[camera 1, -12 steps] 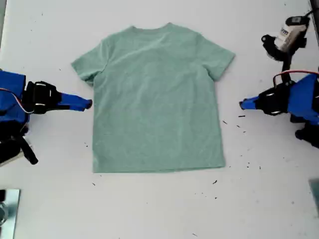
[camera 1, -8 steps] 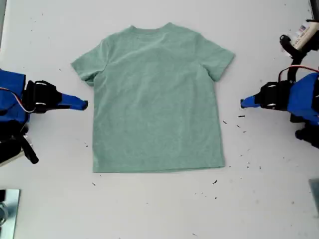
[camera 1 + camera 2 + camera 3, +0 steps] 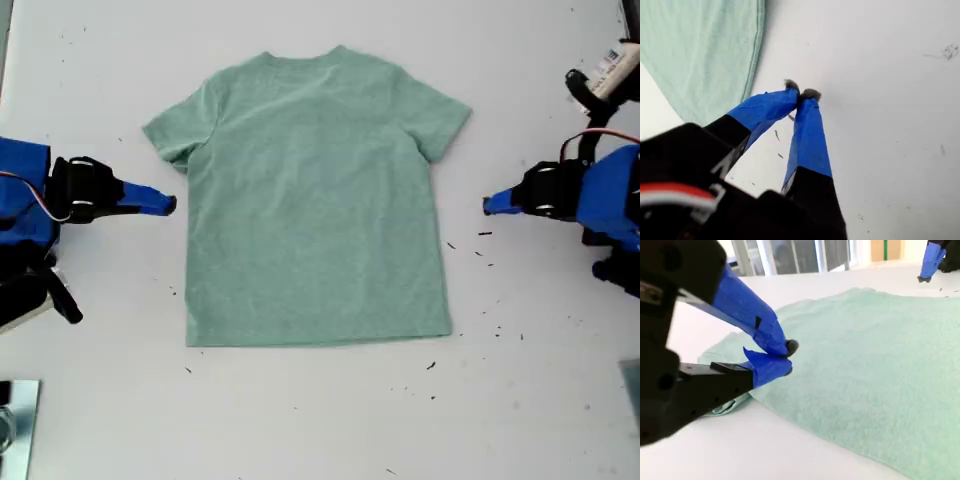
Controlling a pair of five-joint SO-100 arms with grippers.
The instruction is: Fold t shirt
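The pale sage-green t shirt (image 3: 315, 195) lies spread flat on the white table (image 3: 320, 420), neck toward the far edge. My first gripper (image 3: 487, 206) hovers at the exterior view's right, a short gap from the shirt's side hem. Its blue-taped tips are shut on nothing (image 3: 801, 93), with the shirt's edge (image 3: 705, 55) beside them. My second gripper (image 3: 170, 207) is at the exterior view's left, just below the sleeve. It is shut and empty (image 3: 788, 357), next to the shirt (image 3: 880, 360). The first gripper (image 3: 930, 260) shows across the shirt.
Small dark specks (image 3: 485, 233) are scattered on the table near the first arm and below the shirt's hem. A metal part (image 3: 15, 420) sits at the exterior view's lower left corner. A white-and-black device (image 3: 605, 75) stands at its upper right.
The second gripper has drawn back slightly from the shirt, toward the exterior view's left. The first arm shifted a little, and the device behind it moved toward the right edge.
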